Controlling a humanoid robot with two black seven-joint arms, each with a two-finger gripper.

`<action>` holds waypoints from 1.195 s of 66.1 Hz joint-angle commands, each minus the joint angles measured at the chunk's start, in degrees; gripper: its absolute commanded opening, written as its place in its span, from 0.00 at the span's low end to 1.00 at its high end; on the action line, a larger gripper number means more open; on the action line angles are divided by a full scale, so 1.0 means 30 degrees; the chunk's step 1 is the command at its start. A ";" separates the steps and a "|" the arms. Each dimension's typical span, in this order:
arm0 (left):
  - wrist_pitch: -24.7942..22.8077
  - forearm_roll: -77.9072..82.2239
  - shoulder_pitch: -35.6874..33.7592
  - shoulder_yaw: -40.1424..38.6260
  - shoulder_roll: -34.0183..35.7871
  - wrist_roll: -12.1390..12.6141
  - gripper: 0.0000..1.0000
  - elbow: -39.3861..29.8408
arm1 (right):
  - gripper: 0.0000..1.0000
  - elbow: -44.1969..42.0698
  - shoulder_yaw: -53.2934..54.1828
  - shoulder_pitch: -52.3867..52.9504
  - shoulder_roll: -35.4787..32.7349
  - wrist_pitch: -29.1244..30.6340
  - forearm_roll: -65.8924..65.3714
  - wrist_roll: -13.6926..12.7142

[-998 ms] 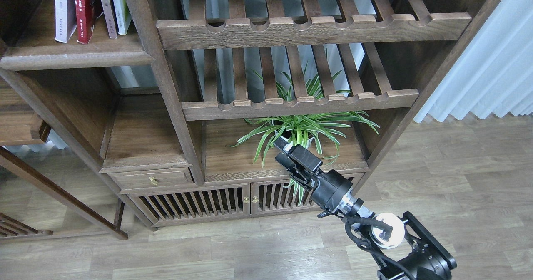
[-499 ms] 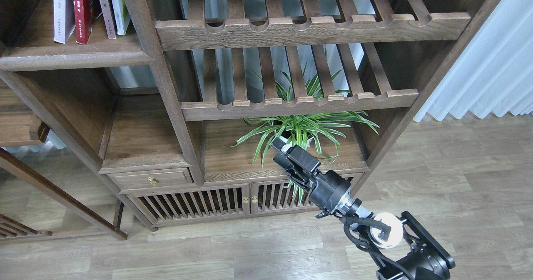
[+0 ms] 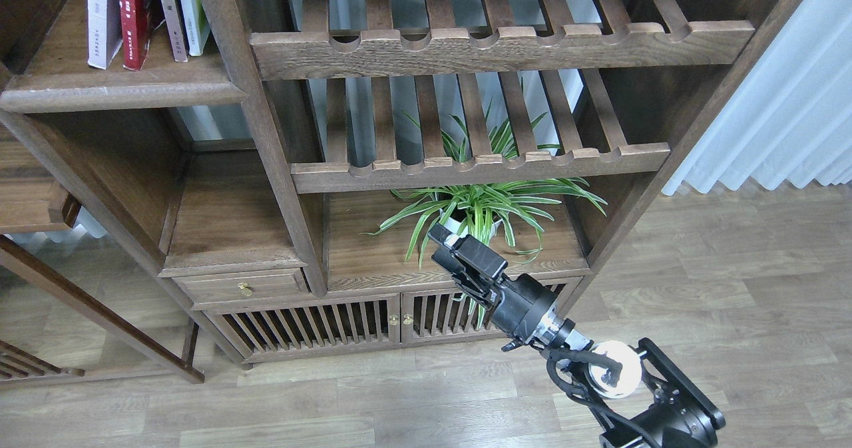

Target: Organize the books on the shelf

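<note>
Spider plant (image 3: pixel 480 210) under slatted racks (image 3: pixel 479 162), curtain (image 3: pixel 779 108) at rt.

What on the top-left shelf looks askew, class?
On the shelf, the tan book leans, while the white book and red book beside it stand nearly straight.

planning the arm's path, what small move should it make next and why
Probably lift the right end effector up and leftward. It sits low in front of the plant, while the books stand on the shelf at upper left, far from it. It is open.
</note>
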 commanded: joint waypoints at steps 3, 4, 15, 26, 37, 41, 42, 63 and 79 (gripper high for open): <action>0.0002 0.0481 0.0001 -0.0022 -0.0083 -0.0240 0.00 0.0124 | 0.87 0.0059 0.0000 -0.0078 0.0000 0.0026 -0.0059 0.0015; 0.0002 0.0510 0.0029 -0.0022 -0.0083 -0.0240 0.00 0.0153 | 0.87 0.0059 0.0000 -0.0078 0.0000 0.0026 -0.0059 0.0015; 0.0002 0.0774 0.0030 -0.0256 -0.0112 -0.0621 0.00 0.0475 | 0.87 0.0059 -0.0175 -0.0078 0.0000 0.0114 -0.0059 0.0044; 0.0002 0.1681 0.0030 -0.0696 -0.0229 -0.2407 0.00 0.0563 | 0.87 0.0117 -0.0351 -0.0078 0.0000 0.0144 -0.0030 0.0044; 0.0002 0.3615 0.0088 -0.0374 -0.0610 -0.5219 0.00 0.1442 | 0.87 0.0176 -0.0380 -0.0049 0.0000 0.0144 -0.0030 0.0044; 0.0002 0.4083 0.0147 -0.0286 -0.0873 -0.5677 0.00 0.1676 | 0.87 0.0176 -0.0380 -0.0049 0.0000 0.0144 -0.0030 0.0044; 0.0002 0.4143 0.0147 -0.0257 -0.0932 -0.5677 0.00 0.1706 | 0.87 0.0147 -0.0380 -0.0049 0.0000 0.0144 -0.0030 0.0044; 0.0002 0.5579 0.0323 0.1472 -0.1342 -0.5677 0.00 0.2204 | 0.87 0.0176 -0.0732 0.0010 0.0000 0.0173 -0.0030 0.0044; 0.0002 0.5696 0.0323 0.1560 -0.2309 -0.5677 0.00 0.2848 | 0.87 0.0176 -0.0732 0.0039 0.0000 0.0173 -0.0030 0.0044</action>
